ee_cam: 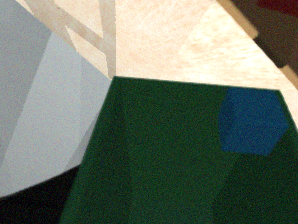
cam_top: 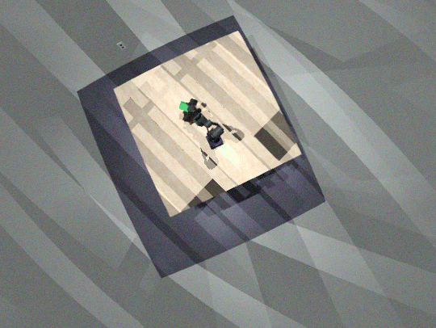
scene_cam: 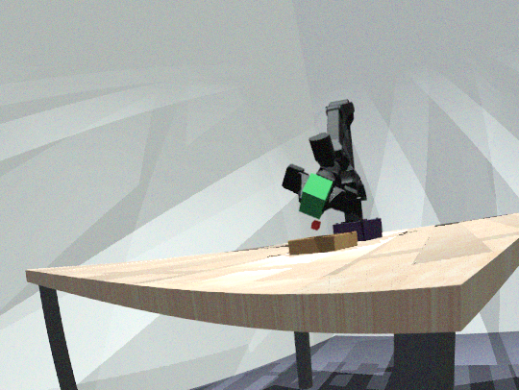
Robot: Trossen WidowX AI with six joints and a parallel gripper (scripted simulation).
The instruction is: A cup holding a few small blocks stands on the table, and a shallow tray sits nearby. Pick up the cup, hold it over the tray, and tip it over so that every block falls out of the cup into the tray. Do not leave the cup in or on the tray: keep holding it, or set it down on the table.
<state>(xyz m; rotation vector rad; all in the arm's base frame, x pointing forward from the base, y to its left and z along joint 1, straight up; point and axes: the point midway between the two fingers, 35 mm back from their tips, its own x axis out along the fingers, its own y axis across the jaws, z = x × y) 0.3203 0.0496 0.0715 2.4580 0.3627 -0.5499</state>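
The green cup (cam_top: 183,106) (scene_cam: 313,206) (ee_cam: 165,125) is in the air, steeply tipped, with its mouth down toward the tray. My gripper (scene_cam: 317,192) is shut on the cup, with black fingers at its sides. A blue block (ee_cam: 252,122) shows inside the cup in the wrist view. A red block (scene_cam: 315,225) is in mid-air below the cup and above the tray. The brown tray (scene_cam: 305,246) (ee_cam: 238,17) lies on the table below. Something red (ee_cam: 280,6) shows at the top right of the wrist view. The tray's inside is mostly hidden.
The arm's dark purple base (cam_top: 215,142) (scene_cam: 372,230) stands behind the tray in the exterior view. The pale wooden table (cam_top: 242,85) (scene_cam: 231,276) carries striped shadows, and its near edge runs below the tray in that view.
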